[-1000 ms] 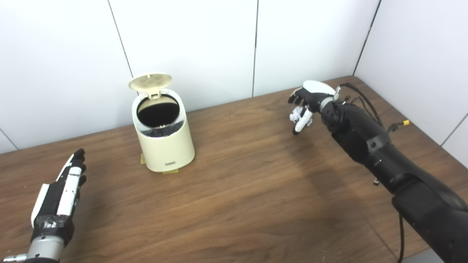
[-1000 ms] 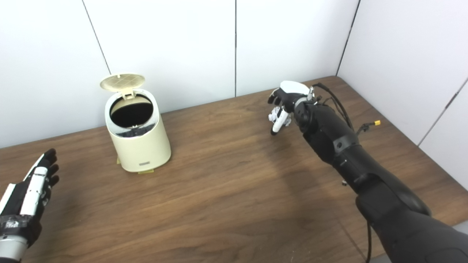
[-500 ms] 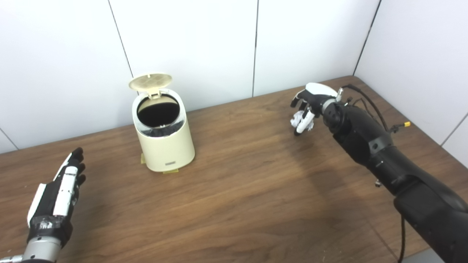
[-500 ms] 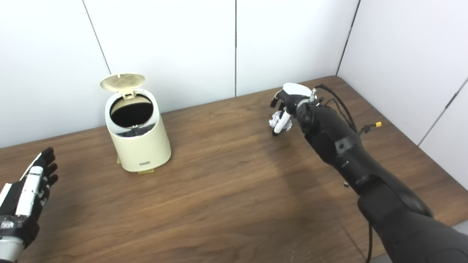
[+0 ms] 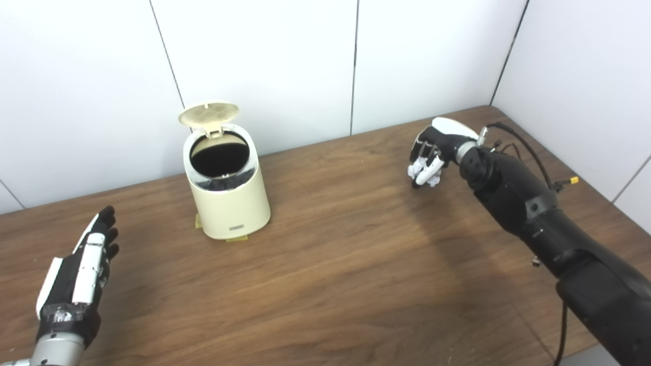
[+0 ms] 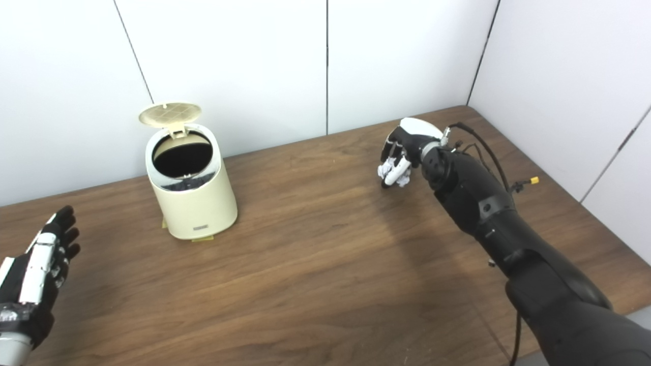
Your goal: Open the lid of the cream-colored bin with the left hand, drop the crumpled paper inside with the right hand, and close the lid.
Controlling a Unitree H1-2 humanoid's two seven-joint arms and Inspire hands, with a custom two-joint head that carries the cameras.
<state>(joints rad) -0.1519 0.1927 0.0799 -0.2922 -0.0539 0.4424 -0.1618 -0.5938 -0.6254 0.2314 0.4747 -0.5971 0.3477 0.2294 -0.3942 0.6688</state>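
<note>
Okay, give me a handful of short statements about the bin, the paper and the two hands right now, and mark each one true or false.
1. The bin's lid stands open. True.
2. The crumpled paper already lies inside the cream-colored bin. False: it is at the right hand, far to the bin's right.
3. The left hand holds the lid up. False: it is open, apart from the bin, near the table's front left.
4. The right hand's fingers are curled around the paper. True.
5. The bin lies tipped over. False: it stands upright.
</note>
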